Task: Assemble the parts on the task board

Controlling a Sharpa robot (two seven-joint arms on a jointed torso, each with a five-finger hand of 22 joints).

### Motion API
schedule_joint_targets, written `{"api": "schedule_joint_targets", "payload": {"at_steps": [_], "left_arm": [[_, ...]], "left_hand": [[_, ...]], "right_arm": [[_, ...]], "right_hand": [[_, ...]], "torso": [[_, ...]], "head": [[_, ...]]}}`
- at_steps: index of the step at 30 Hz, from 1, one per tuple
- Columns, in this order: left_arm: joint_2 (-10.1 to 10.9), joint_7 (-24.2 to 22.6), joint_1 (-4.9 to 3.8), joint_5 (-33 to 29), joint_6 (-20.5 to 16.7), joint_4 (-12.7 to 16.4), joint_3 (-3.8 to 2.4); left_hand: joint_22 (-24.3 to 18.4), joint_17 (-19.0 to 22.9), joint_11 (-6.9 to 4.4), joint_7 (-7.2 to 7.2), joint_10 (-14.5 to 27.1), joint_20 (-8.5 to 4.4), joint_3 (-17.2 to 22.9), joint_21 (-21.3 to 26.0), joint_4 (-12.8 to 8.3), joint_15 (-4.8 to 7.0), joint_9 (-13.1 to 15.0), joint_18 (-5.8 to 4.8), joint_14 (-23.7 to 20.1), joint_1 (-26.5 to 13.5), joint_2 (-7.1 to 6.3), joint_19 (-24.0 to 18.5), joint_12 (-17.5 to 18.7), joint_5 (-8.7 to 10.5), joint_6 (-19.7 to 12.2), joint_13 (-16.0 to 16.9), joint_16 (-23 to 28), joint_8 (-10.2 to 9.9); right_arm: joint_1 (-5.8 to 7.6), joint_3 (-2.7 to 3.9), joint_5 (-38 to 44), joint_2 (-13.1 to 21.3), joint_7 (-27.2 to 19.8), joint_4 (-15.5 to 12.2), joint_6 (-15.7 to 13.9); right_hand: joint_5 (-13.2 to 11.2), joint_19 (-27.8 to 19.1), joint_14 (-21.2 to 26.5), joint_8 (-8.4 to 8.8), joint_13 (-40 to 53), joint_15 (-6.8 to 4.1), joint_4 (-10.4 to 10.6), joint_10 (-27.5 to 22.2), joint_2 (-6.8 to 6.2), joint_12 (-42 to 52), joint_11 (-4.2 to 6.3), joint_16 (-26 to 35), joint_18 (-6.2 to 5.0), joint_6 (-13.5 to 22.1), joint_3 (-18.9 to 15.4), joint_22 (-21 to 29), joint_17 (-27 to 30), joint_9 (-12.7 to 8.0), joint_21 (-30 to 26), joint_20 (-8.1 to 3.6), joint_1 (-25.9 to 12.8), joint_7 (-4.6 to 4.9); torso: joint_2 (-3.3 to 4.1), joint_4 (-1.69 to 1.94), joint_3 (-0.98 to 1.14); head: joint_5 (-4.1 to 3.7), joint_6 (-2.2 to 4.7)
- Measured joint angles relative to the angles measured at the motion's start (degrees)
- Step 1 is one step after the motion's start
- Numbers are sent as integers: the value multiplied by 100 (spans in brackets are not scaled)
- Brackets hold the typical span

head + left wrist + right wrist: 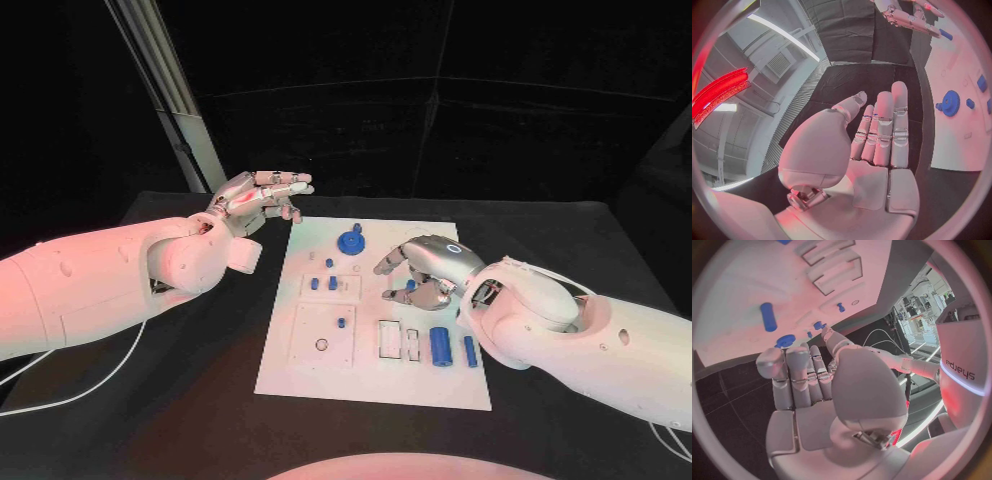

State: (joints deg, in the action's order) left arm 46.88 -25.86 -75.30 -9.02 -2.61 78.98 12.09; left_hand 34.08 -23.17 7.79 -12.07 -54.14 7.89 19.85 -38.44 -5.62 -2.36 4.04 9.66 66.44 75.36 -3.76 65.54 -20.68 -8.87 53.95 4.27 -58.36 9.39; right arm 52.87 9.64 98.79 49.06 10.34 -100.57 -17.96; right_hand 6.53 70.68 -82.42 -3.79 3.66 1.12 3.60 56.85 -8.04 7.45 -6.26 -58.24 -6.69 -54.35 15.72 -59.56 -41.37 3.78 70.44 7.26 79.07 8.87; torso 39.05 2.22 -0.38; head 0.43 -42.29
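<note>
Hovering over the white task board (289,370), the right hand (421,268) is curling empty fingers well above a small blue peg (411,285); the left hand (260,200) is waiting farther off, flat and empty.

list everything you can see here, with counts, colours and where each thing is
task board: one, white, middle of the black table
gear: one, blue, far end of the board
cylinder: one, blue, thick, lying at the board's near right
rod: one, blue, thin, lying just right of the cylinder
small parts: several, blue, in the board's left middle; exact count unclear
table: one, black, under the board
cables: white, on the table beside each arm
left hand: silver, fingers apart, off the board's far left corner, holding nothing
right hand: silver, curled over the board's right middle; contents hidden
</note>
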Motion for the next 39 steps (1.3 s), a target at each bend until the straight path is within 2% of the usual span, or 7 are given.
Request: {"api": "schedule_joint_targets", "payload": {"at_steps": [2, 5, 15, 23, 27, 30, 39], "left_arm": [[2, 0, 0, 7, 2, 2, 1], [3, 0, 1, 12, 5, 5, 1], [5, 0, 2, 22, 14, -2, 3], [0, 0, 2, 28, 27, -5, 4], [2, 2, 2, 29, 31, -5, 4], [3, 2, 2, 30, 33, -7, 4], [4, 5, 2, 32, 37, -11, 4]], "left_hand": [[0, 0, 0, 0, 0, 0, 0, 0, 0, 0, 0, 0, 0, 0, 0, 0, 0, 0, 0, 0, 0, 0], [0, 0, 0, 0, 0, 0, 0, 0, 0, 0, 0, 0, 0, 0, 0, 0, 0, 0, 0, 0, 0, 0], [-4, -1, 0, 0, 0, 0, 0, 0, 0, 0, 0, 0, 0, 0, 0, 0, 0, 0, 0, 1, 0, 0], [-4, -1, 0, 0, 0, 0, 0, 0, 0, 0, 0, 0, 0, 0, 0, 0, 0, 0, 0, 1, 0, 0], [-4, -1, 0, 0, 0, 0, 0, 0, 0, 0, 0, 0, 0, 0, 0, 0, 0, 0, 0, 2, 0, 0], [-4, -1, 0, 0, 0, 0, 0, 0, 0, 0, 0, 0, 0, 0, 0, 0, 0, 0, 0, 2, 0, 0], [-3, -2, 0, 0, 0, 0, 0, 0, 0, 0, 0, 0, 0, 0, 0, 0, 0, 0, 0, 2, 0, 0]], "right_arm": [[22, 43, -24, 84, 55, 7, 46], [32, 68, -48, 167, 140, 19, 138], [41, 89, -77, 254, 360, 51, 598], [41, 91, -46, 195, 472, 174, 798], [41, 92, 0, 172, 510, 206, 855], [41, 92, 25, 169, 527, 214, 896], [41, 93, 83, 163, 564, 220, 1018]], "right_hand": [[0, 0, 0, 0, 0, 0, 22, -92, 1, -3, -9, 1, 0, 48, -129, 24, 24, 0, -12, 0, 1, -36], [0, 0, 0, 0, 0, 0, 53, -138, -6, -3, 1, 1, 0, 79, -253, 34, 33, 0, -12, 0, 7, -66], [0, 0, 0, 0, 8, 0, 82, -138, 15, 47, 1, 1, -1, 86, -362, 29, 7, 1, -12, 0, 63, -73], [29, 0, 0, 1, 8, 0, 104, -138, 217, 142, 1, 1, -1, 44, -383, 41, 45, 8, -37, 0, 266, -75], [-7, 0, 0, 1, 8, -1, 61, -29, 304, 236, 22, -39, 0, -53, -314, 22, 34, 14, -37, 0, 353, -84], [-50, 79, -40, 1, 8, -41, 71, 123, 358, 298, 54, -135, 0, -159, -202, -93, -74, 20, 35, -54, 407, -56], [-50, 233, -82, -21, -4, -82, 99, 393, 348, 320, 99, -333, 0, -380, 41, -352, -291, 26, 217, -74, 441, -18]], "torso": [[0, 1, -1], [0, 7, -3], [5, 15, -7], [7, 20, -7], [7, 21, -6], [8, 21, -4], [9, 14, -2]], "head": [[-20, 18], [-51, 41], [-102, 70], [-110, 81], [-109, 82], [-98, 72], [-88, 53]]}}
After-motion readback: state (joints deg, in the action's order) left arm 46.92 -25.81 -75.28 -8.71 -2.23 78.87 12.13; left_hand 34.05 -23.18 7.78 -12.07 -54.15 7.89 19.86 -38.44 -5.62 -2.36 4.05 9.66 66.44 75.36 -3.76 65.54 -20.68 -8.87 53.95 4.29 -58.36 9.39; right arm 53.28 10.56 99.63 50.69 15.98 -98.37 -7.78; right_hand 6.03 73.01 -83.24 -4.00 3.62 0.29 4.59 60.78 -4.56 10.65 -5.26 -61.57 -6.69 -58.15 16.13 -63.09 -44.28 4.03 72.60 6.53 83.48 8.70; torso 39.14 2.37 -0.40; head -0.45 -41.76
